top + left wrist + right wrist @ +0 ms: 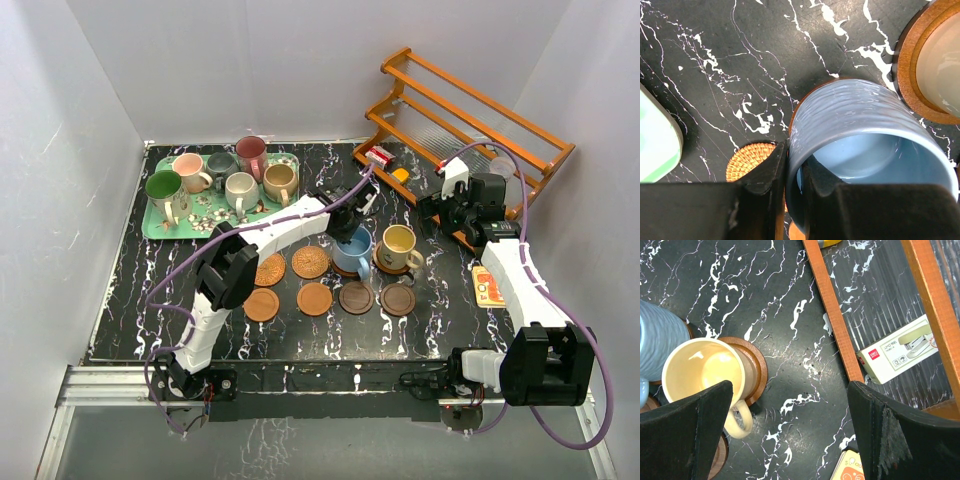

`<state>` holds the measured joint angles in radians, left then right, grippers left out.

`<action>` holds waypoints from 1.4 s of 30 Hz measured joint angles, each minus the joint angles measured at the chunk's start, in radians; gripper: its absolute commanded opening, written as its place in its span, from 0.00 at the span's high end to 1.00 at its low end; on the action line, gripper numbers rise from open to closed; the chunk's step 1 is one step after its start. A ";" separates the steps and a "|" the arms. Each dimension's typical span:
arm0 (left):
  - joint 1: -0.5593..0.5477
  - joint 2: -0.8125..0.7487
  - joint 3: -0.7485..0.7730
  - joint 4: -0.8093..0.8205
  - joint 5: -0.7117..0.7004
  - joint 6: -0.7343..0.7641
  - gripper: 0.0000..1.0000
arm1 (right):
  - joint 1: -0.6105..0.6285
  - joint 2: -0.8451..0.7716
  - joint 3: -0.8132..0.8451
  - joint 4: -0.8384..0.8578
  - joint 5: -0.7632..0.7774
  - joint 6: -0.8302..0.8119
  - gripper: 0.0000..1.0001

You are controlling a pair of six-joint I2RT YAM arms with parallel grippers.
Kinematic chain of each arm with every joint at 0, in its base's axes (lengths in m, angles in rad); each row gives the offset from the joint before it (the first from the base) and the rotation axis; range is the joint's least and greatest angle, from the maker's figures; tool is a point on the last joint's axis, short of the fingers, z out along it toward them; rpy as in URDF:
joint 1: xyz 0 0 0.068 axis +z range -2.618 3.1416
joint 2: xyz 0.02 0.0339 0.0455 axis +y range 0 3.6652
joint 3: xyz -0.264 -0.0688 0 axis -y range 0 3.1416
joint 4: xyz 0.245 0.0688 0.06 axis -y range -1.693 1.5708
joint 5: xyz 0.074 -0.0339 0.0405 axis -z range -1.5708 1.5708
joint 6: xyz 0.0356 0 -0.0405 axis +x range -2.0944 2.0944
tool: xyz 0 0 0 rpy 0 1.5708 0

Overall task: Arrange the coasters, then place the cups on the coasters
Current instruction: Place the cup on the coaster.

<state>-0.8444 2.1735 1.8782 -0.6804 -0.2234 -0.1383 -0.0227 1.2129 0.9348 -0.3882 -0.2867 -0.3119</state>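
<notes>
My left gripper (794, 175) is shut on the wall of the light blue cup (860, 120), one finger inside and one outside. The cup stands over a dark brown coaster (796, 106); contact cannot be told. Beside it the yellow-cream cup (705, 372) sits on another dark coaster (757, 371). My right gripper (790, 390) hangs open over bare table to its right. Two woven coasters (310, 262) lie left of the blue cup. Two tan (314, 298) and two dark coasters (398, 299) form a front row. Several cups (241, 188) stand on the green tray (152, 228).
An orange wooden rack (470, 130) stands at the back right, with a white stapler box (900, 347) under it. A square orange card (487, 285) lies near the right arm. A small red-and-white box (378, 155) lies at the back.
</notes>
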 measured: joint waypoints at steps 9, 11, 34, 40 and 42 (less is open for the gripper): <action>-0.002 0.000 -0.023 0.008 -0.001 -0.008 1.00 | 0.000 0.003 0.000 -0.001 0.000 0.000 0.02; -0.002 -0.003 -0.029 0.013 -0.002 -0.008 1.00 | 0.000 0.003 0.000 -0.001 0.000 0.000 0.02; -0.002 -0.010 -0.047 0.045 0.006 -0.001 0.57 | 0.000 0.005 0.000 -0.003 0.000 -0.001 0.02; -0.002 -0.014 -0.048 0.045 0.007 0.005 0.47 | 0.000 0.005 0.000 -0.003 0.000 -0.001 0.02; -0.002 -0.022 -0.048 0.044 0.007 0.008 0.44 | 0.000 0.005 0.000 -0.003 0.000 -0.001 0.02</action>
<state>-0.8467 2.1513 1.8305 -0.6361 -0.2165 -0.1299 -0.0227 1.2175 0.9348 -0.3908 -0.2867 -0.3130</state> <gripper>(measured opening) 0.522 0.983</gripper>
